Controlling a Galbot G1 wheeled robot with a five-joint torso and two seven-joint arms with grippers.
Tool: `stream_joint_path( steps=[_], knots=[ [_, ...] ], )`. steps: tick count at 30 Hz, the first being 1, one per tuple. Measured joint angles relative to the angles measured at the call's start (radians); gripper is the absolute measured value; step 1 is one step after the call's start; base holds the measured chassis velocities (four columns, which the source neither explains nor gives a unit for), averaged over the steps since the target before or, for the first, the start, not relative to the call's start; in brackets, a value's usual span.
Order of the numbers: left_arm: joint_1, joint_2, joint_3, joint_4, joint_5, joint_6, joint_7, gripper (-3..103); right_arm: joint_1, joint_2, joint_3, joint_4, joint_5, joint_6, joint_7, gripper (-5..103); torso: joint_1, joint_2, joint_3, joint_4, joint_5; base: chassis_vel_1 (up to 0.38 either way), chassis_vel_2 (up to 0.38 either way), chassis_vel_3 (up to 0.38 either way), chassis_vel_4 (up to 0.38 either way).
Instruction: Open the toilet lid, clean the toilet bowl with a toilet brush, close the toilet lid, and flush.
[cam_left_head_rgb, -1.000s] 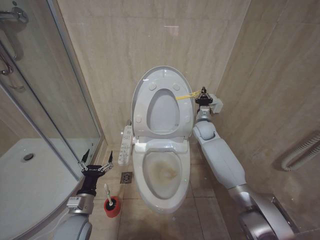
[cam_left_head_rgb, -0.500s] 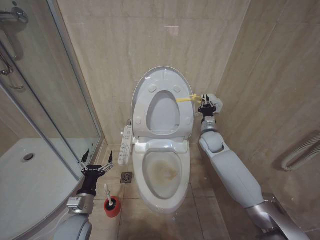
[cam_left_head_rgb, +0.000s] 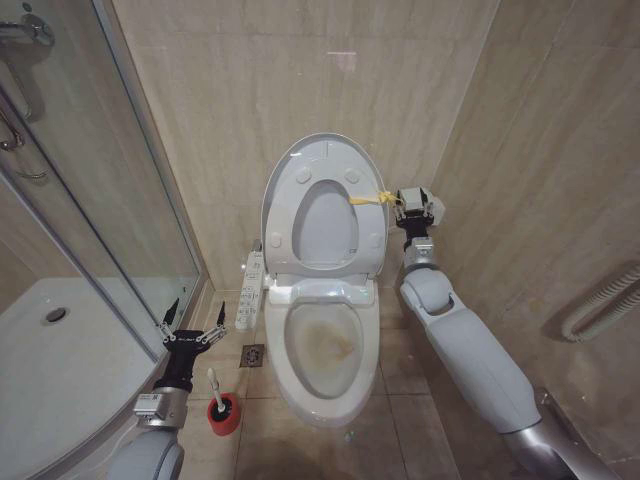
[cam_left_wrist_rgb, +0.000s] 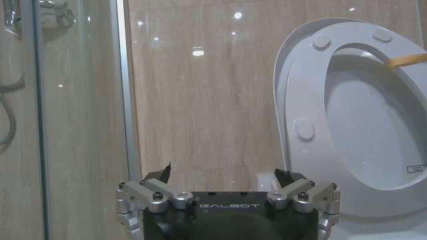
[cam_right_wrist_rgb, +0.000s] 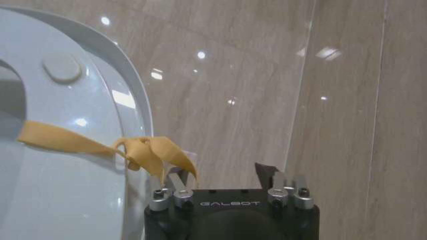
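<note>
Head view: toilet lid (cam_left_head_rgb: 292, 190) beside right hand (cam_left_head_rgb: 412, 208)

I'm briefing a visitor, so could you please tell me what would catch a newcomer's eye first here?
The lid stands raised against the back wall, with the right claw open at its edge beside the yellow tie. Below it, the bowl shows brown stains. At lower left the open left claw hovers above the brush.

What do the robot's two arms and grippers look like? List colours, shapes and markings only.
Both arms have smooth, rounded silver-grey shells; the right arm ends in a silver-grey metal wrist collar. The left gripper has thin black pointed fingers on a black body. In the wrist views, each black gripper body bears white GALBOT lettering, flanked by silver metal knuckles with screws. The right gripper has the same black-and-silver build.
</note>
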Motion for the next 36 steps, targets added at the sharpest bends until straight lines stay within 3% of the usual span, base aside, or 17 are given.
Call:
stream_joint_path(
  steps=[4, 5, 12, 13, 36],
  knots=[
    [0.0, 0.0, 0.0, 0.0, 0.0, 0.0, 0.0, 100, -0.023, -0.01, 0.002, 0.031, 0.002, -0.005, -0.002, 60, 0.0, 0.0, 0.0, 0.0, -0.0001, 0.0, 0.0, 0.0, 0.0],
    [0.0, 0.0, 0.0, 0.0, 0.0, 0.0, 0.0, 100, -0.034, -0.013, 0.002, 0.042, 0.002, -0.006, -0.003, 87, 0.0, 0.0, 0.0, 0.0, -0.0001, 0.0, 0.0, 0.0, 0.0],
    [0.0, 0.0, 0.0, 0.0, 0.0, 0.0, 0.0, 100, -0.069, -0.024, 0.009, 0.094, 0.006, -0.017, -0.004, 87, 0.0, 0.0, 0.0, 0.0001, -0.0001, 0.0, 0.0, 0.0, 0.0],
    [0.0, 0.0, 0.0, 0.0, 0.0, 0.0, 0.0, 100, -0.077, -0.028, 0.013, 0.104, 0.007, -0.017, -0.005, 100, 0.0, 0.0, 0.0, 0.0001, -0.0002, 0.0, 0.0, 0.0, 0.0],
    [0.0, 0.0, 0.0, 0.0, 0.0, 0.0, 0.0, 100, -0.25, 0.004, 0.037, 0.236, 0.004, -0.031, -0.007, 100, 0.0, 0.0, 0.0, 0.0003, -0.0002, 0.0, 0.0, 0.0, 0.0]
  ],
)
